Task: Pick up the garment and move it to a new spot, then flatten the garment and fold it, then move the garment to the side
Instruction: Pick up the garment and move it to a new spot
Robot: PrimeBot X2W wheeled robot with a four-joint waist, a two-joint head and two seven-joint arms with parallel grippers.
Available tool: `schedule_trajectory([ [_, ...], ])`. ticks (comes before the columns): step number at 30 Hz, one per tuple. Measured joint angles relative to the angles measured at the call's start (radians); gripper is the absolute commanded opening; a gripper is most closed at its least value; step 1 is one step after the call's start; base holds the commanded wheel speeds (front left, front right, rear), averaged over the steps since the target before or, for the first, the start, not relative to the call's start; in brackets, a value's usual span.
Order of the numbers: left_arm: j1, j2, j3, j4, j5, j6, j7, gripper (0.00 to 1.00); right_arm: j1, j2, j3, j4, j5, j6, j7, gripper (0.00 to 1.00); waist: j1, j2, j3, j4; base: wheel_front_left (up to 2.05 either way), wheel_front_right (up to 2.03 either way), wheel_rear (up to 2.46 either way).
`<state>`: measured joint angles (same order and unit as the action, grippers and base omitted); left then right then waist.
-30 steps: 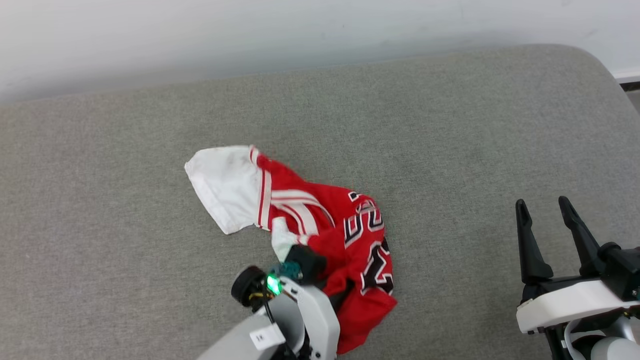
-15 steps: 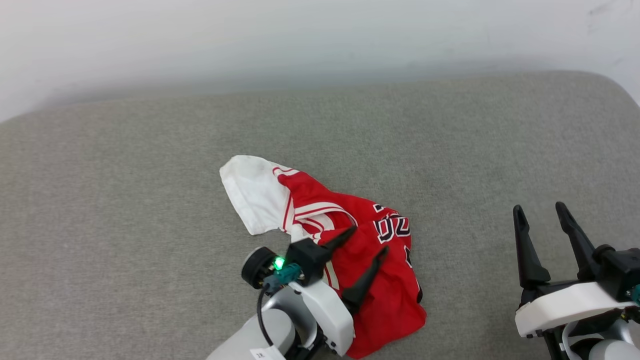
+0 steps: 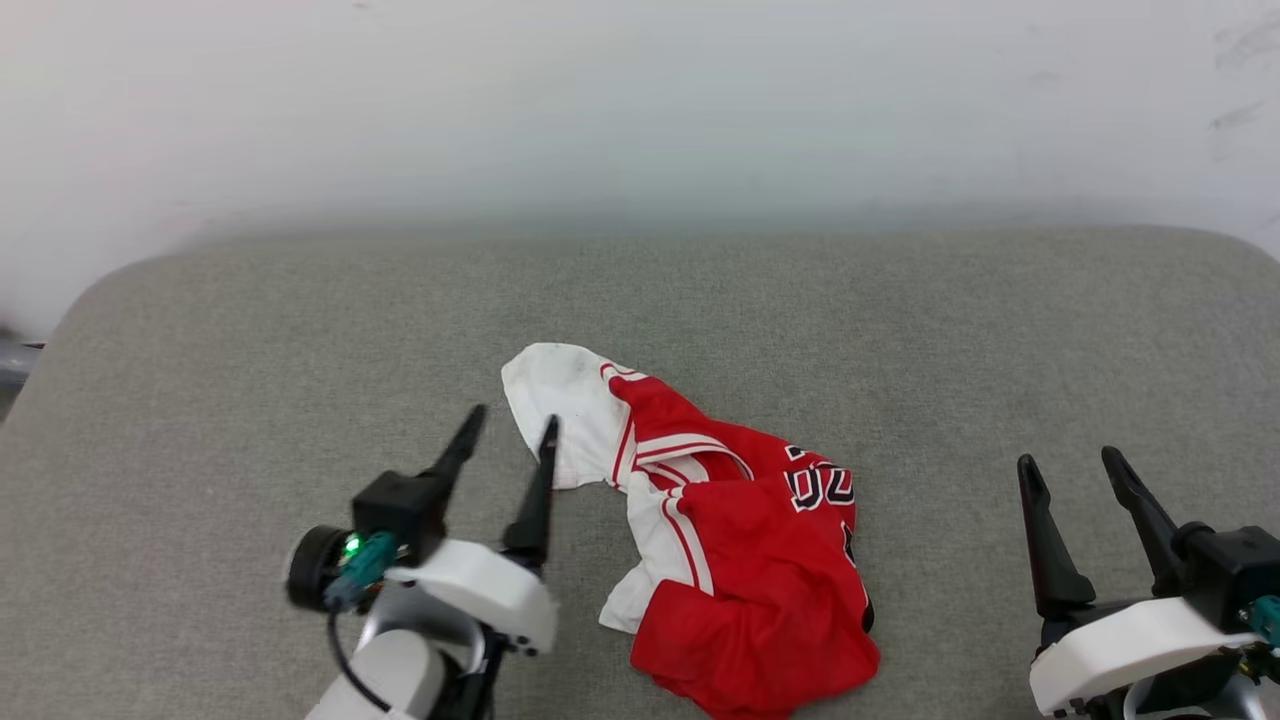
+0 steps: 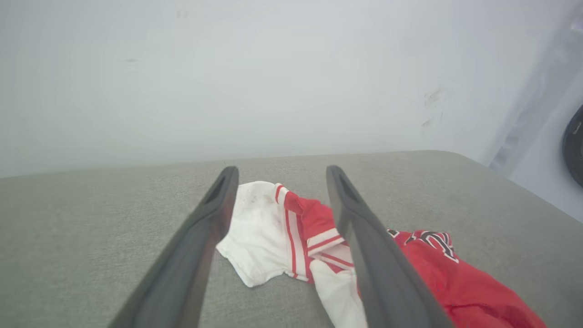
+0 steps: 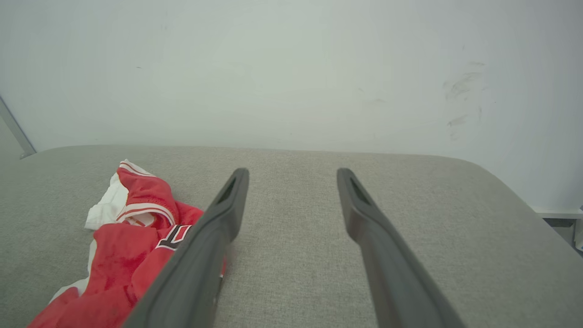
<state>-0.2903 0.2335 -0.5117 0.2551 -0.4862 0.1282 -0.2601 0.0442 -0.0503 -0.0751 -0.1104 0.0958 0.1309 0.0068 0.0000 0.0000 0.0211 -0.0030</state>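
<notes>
- The garment (image 3: 740,540) lies crumpled on a grey padded surface (image 3: 250,400), a little toward 5 o'clock from the middle of the head view.
- Its white sleeve (image 3: 565,400) is spread out at the 11 o'clock end of the heap. The red body is bunched at the 5 o'clock end.
- Black lettering (image 3: 820,487) with a white outline shows at the 3 o'clock side of the heap, partly folded under. I cannot read it fully.
- The left gripper (image 3: 514,416) is at 8 o'clock in the head view. Its fingers point toward 12 to 1 o'clock.
- Its jaws are wide apart and nothing is between them. The finger nearer to the garment overlaps the edge of the white sleeve in the head view, but is high above it. It does not touch the fabric.
- In the left wrist view, the left gripper (image 4: 282,170) looks over the garment (image 4: 259,228). The white sleeve appears between the two fingers and the red part runs off toward 4 o'clock.
- The right gripper (image 3: 1067,458) is at 4 o'clock in the head view, well apart from the garment. Its fingers point toward 12 o'clock.
- Its jaws are also spread apart and hold nothing.
- In the right wrist view, the right gripper (image 5: 292,172) faces bare grey surface. The garment (image 5: 127,237) lies at 8 o'clock, partly behind one finger.
- A pale wall (image 3: 600,100) stands behind the surface at 12 o'clock.
</notes>
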Motion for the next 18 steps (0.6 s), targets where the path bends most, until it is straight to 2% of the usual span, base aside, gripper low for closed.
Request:
schedule_trajectory([
  [9,0.129,0.034,0.171,-0.049,0.033,0.013,0.000,1.00,0.026,0.000,0.008,-0.027,-0.003,0.000,0.020,1.00,0.0000,0.0000,-0.031,0.016,0.00,0.00,0.00],
  [18,0.201,0.044,0.242,-0.086,0.085,-0.015,0.000,1.00,0.045,0.000,0.015,-0.037,-0.003,0.000,0.029,1.00,0.0000,0.0000,-0.046,0.019,0.00,0.00,0.00],
])
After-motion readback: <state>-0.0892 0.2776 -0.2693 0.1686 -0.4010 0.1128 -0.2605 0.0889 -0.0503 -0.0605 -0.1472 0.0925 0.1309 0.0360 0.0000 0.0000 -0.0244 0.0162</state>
